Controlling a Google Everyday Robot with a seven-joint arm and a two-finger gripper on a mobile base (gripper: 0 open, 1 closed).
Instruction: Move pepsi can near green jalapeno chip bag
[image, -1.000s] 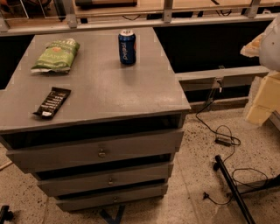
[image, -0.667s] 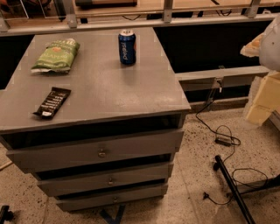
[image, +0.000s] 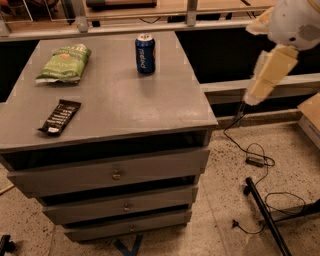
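Note:
The pepsi can (image: 145, 53) stands upright near the back middle of the grey cabinet top (image: 130, 100). It is dark blue with a silver top. The green jalapeno chip bag (image: 64, 63) lies flat at the back left of the top, well apart from the can. My gripper (image: 256, 91) is at the upper right, on the end of the white and cream arm. It hangs off the cabinet's right side, above the floor, far from the can and holding nothing that I can see.
A flat black bar wrapper (image: 59, 117) lies at the front left of the top. The cabinet has several drawers (image: 116, 174) below. A rail (image: 125, 25) runs behind it. Cables (image: 256, 161) and a black stand leg (image: 265, 216) lie on the floor to the right.
The arm has swung up and leftward into the upper right of the view. The can, bag and wrapper have not moved on the cabinet.

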